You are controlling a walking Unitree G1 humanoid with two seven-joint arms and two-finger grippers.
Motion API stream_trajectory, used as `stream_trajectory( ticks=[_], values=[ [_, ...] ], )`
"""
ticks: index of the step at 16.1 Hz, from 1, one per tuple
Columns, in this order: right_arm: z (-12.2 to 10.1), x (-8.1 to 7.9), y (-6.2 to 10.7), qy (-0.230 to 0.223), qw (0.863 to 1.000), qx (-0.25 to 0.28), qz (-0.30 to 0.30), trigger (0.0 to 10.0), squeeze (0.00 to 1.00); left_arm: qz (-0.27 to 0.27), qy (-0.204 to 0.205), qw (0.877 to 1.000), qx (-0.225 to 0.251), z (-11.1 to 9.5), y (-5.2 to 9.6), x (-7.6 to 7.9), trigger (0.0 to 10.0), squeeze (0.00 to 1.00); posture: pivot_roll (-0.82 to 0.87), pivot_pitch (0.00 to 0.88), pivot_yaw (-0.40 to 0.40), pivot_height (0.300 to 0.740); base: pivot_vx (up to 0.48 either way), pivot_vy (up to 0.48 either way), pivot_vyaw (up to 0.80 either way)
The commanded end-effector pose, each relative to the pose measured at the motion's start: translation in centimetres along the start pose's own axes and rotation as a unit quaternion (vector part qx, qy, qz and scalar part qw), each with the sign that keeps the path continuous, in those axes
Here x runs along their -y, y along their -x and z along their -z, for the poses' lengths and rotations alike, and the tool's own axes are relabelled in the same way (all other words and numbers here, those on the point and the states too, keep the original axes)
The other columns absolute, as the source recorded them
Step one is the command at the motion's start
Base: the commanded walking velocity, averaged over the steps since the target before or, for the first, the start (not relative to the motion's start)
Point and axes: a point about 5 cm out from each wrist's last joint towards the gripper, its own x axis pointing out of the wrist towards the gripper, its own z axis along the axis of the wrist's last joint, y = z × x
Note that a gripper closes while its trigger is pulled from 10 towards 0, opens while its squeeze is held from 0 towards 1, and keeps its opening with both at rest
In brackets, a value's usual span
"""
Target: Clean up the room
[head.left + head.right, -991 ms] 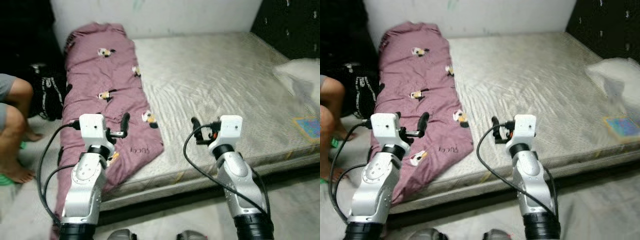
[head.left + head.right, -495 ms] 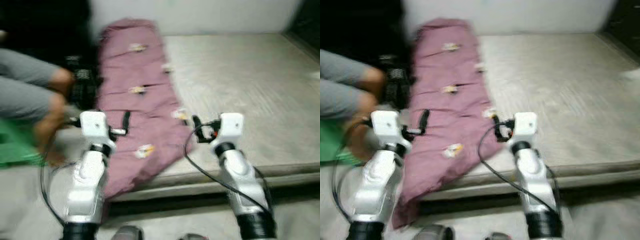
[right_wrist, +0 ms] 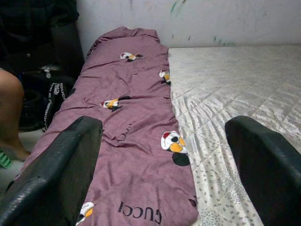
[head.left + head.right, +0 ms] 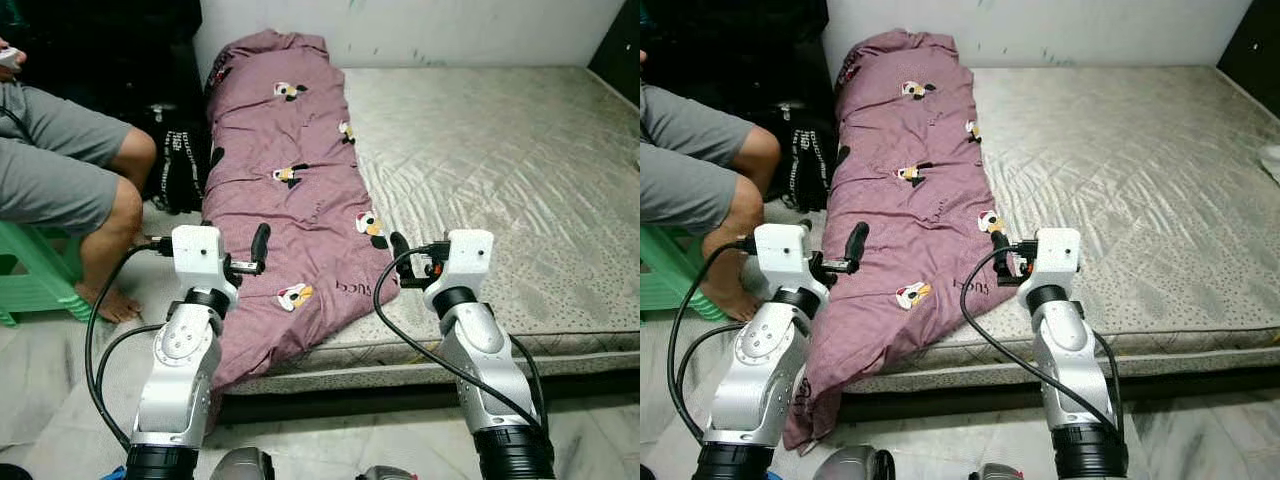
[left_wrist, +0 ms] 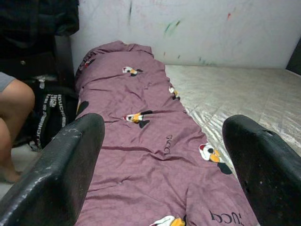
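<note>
Bed [image 4: 500,160] carried a mauve blanket [image 4: 290,180] overhanging its edge; person [image 4: 70,180] and bag [image 4: 178,165] alongside. Left gripper [image 4: 260,245] and right gripper [image 4: 400,255] hovered, jaws wide.

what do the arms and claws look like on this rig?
Two silver metal arms with black bases and white boxy wrist blocks. A black cable loops from each wrist. The left claw and right claw each have two long black fingers; red shows at the right wrist.
</note>
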Motion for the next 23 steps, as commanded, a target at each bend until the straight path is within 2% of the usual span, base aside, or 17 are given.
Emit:
stream_trajectory(
  ticks=[1,4,7,10,15,23],
  values=[
    [0.0,0.3,0.0,-0.006,1.0,-0.003,0.009,10.0,0.0,0.001,0.001,1.0,0.003,-0.3,0.0,-0.1,10.0,0.0,-0.02,0.0,-0.007,0.74,0.0,0.0,-0.8],
    [-0.3,0.4,0.1,0.0,1.0,0.007,0.015,10.0,0.0,-0.006,-0.009,1.0,0.003,-0.3,0.2,-0.4,10.0,0.0,-0.02,0.0,-0.007,0.74,0.0,0.0,-0.8],
    [-1.2,1.5,1.1,0.003,0.999,0.03,0.033,10.0,0.0,-0.048,-0.053,0.997,0.003,-0.2,1.7,-2.8,10.0,0.0,-0.02,0.0,-0.004,0.74,0.0,0.0,-0.45],
    [-0.9,2.8,2.2,0.013,0.998,0.022,0.052,10.0,0.0,-0.064,-0.068,0.996,-0.014,0.6,3.1,-4.2,10.0,0.0,-0.01,0.0,-0.004,0.74,0.0,0.0,0.0],
    [-0.8,2.9,2.1,0.013,0.998,0.019,0.055,10.0,0.0,-0.032,-0.045,0.998,-0.005,0.4,2.8,-3.1,10.0,0.0,-0.02,0.0,0.0,0.74,0.157,0.0,-0.61],
    [-0.8,2.9,2.0,0.015,0.998,0.019,0.054,10.0,0.0,-0.026,-0.044,0.999,-0.003,0.3,2.6,-2.8,10.0,0.0,-0.02,0.0,-0.003,0.74,0.254,0.0,0.0]
  ],
)
